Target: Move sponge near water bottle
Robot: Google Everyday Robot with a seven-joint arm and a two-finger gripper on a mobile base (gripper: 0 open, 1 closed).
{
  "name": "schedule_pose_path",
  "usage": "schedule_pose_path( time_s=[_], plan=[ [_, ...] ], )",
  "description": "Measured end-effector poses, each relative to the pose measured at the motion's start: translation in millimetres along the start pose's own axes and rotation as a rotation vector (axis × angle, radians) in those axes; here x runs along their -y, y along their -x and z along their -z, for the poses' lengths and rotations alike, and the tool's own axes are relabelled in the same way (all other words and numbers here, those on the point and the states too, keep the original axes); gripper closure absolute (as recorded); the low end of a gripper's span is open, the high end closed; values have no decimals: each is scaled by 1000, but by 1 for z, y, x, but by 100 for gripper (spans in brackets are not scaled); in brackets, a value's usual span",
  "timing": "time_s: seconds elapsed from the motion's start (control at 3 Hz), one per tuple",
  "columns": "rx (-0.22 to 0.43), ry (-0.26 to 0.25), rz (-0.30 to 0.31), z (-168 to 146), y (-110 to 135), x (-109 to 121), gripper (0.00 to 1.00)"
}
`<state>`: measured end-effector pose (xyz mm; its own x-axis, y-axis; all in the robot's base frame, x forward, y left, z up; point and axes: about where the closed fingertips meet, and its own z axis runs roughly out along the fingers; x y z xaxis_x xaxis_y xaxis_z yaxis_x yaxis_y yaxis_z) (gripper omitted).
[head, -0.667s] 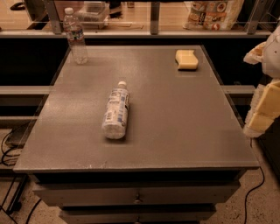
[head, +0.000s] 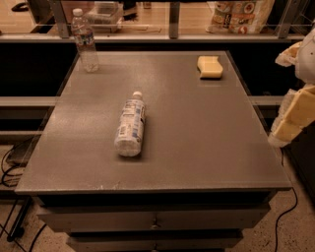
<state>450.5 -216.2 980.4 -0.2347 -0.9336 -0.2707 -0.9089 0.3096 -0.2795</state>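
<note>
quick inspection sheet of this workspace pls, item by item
surface: grey table, matte top.
job's things: sponge near far right corner; water bottle upright at far left corner, well apart.
clutter: labelled bottle lying on its side mid-table.
grippers: gripper beyond the table's right edge, away from the sponge.
cables: dark cables on floor left; single cable right.
surroundings: packaged goods on ledge behind; drawers below.

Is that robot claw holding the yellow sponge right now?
No, the sponge lies alone at the far right corner of the table, while the gripper hangs beyond the table's right edge, apart from it.
</note>
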Motion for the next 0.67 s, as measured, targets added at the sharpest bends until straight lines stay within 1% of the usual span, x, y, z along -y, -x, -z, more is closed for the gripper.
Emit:
schedule_pose_path(
  time_s=[0.33, 0.67],
  plan=[
    [118, -84, -75, -7, 13, 29, 0],
    [216, -168, -135, -13, 22, 69, 0]
  ],
)
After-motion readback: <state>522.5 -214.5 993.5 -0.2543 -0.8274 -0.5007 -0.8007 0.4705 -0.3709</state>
